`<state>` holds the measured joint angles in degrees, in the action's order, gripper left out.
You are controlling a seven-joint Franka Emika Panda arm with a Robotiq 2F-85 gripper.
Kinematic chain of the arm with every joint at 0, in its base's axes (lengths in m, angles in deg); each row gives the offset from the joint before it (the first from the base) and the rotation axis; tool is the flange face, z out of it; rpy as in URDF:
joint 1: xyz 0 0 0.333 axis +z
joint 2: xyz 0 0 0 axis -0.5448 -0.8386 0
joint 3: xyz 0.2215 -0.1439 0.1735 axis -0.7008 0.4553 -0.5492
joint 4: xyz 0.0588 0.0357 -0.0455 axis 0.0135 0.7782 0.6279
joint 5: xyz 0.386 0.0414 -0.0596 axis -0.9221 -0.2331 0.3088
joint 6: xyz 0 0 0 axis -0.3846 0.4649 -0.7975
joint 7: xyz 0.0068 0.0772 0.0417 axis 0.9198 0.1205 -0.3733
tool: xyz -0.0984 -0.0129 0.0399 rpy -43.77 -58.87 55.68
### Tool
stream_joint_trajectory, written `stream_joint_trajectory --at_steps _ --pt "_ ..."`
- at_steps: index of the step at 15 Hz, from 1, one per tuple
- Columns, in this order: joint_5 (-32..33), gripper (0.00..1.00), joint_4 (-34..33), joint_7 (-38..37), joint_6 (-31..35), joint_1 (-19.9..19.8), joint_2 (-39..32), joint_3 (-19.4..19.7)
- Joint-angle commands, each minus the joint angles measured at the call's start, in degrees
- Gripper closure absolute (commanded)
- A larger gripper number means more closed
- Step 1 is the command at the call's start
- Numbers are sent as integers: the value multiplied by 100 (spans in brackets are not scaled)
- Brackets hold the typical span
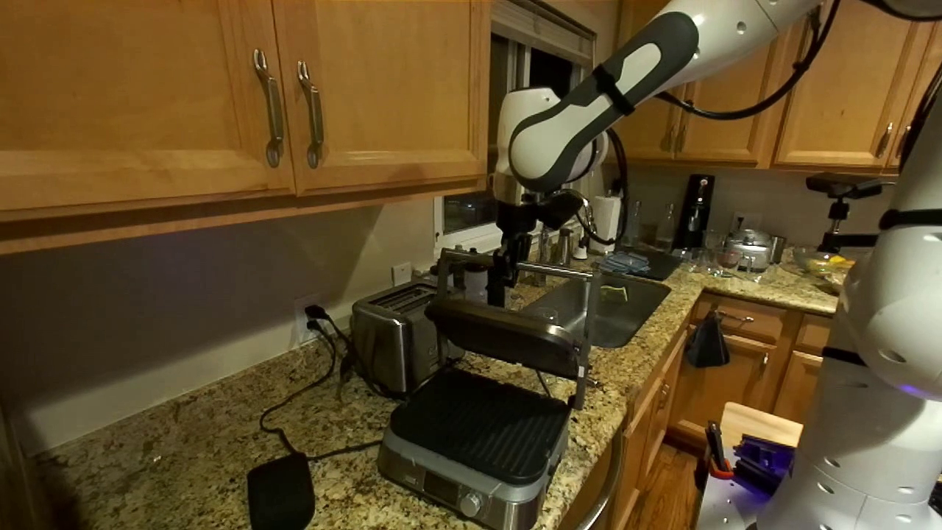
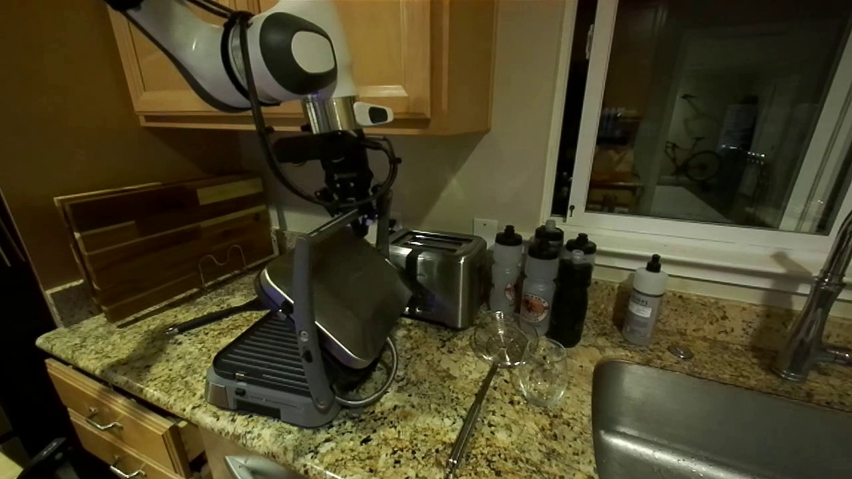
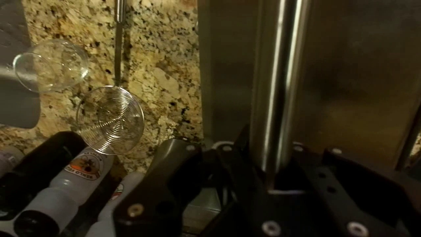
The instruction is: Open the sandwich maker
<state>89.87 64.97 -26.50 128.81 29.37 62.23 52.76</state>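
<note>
The sandwich maker stands on the counter and also shows in an exterior view. Its lid is raised and tilted back, well apart from the dark ribbed lower plate, which is exposed. The lid's steel outer face also shows in the wrist view. The bar handle is at the top between two side arms and runs between my fingers in the wrist view. My gripper points down and is shut around the handle; it also shows in an exterior view. The fingertips are dark and partly hidden.
A silver toaster stands close behind the sandwich maker. Several bottles, glasses and a long-handled wire coil utensil are beside it, before the sink. A black pad with cord lies in front. Cabinets hang above.
</note>
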Motion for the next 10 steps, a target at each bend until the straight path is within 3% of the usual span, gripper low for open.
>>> stream_joint_trajectory --at_steps 1,10 --pt "142 96 0 136 -51 -189 -2 184" --pt "-23 96 11 213 -99 -434 -420 463"
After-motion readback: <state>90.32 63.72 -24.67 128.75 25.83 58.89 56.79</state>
